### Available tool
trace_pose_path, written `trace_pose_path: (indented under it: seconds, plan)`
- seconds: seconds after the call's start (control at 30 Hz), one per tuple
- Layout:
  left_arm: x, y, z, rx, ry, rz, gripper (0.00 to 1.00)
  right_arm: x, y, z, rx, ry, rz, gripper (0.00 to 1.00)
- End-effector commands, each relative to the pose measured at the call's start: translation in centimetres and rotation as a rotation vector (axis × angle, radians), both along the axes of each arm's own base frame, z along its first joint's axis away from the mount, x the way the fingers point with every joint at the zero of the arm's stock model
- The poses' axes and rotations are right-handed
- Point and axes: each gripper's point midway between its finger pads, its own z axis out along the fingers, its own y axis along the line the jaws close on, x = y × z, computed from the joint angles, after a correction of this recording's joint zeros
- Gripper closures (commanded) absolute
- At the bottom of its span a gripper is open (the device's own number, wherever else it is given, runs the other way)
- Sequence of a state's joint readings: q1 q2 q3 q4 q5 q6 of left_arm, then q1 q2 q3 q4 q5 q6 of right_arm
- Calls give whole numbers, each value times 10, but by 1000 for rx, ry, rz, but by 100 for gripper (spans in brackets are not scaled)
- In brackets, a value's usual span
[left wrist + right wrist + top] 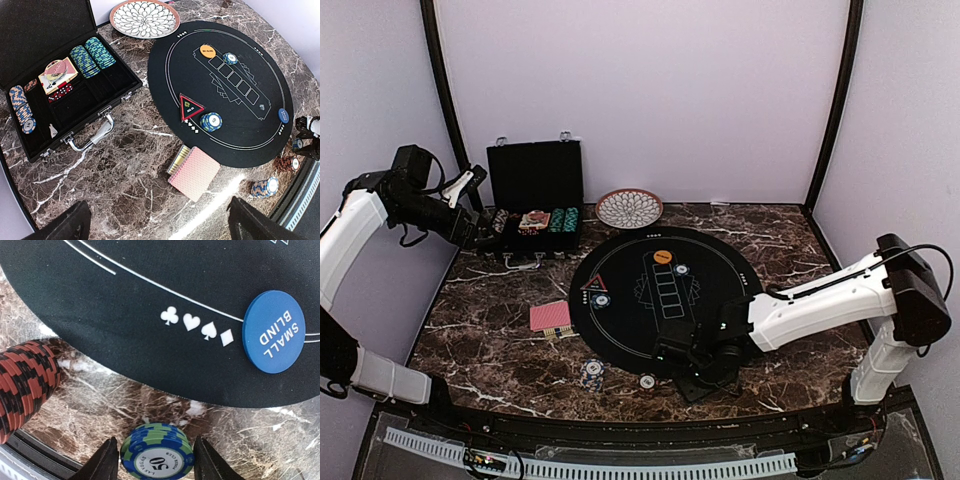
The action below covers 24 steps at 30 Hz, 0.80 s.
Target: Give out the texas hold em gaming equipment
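A short blue-and-green striped chip stack (pixel 157 460), white top marked "50", stands on the marble worktop (pixel 280 440) just off the black mat's (pixel 150 280) near edge, flanked by the right tool's (pixel 156 440) fingers (I cannot tell if they grip it), near the blue "SMALL BLIND" disc (pixel 274 331), while the left tool (pixel 160 222) gapes wide.

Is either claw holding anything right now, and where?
Left claw empty. Right claw flanks the blue-green chip stack at its striped sides; actual grip cannot be told.

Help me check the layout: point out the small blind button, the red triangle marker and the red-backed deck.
small blind button (pixel 274 331), right wrist view, centre of its blue face.
red triangle marker (pixel 190 106), left wrist view, its dark middle.
red-backed deck (pixel 195 173), left wrist view, top card's back.
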State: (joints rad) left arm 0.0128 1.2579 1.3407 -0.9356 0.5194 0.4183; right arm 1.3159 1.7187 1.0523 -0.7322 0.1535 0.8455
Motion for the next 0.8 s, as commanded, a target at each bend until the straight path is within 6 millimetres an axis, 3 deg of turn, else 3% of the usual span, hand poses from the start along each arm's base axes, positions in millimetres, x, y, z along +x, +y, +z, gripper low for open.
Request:
trace_pose_path:
  seconds: [0.0,0.33,0.6,0.77]
  plan:
    - [-9,-3,8,-6,-15,-17,1,-4,-1,-6,-9,3,12,49]
    - [-9,-4,7,-8,-12,-18,1,-2,2,6,6,-11,6,70]
    - [-10,-4,7,-12,-11,-20,1,5,3,40,9,-53,7,77]
    - [-10,-5,6,-13,-10,-20,1,23,7,66,33,-106,-18,83]
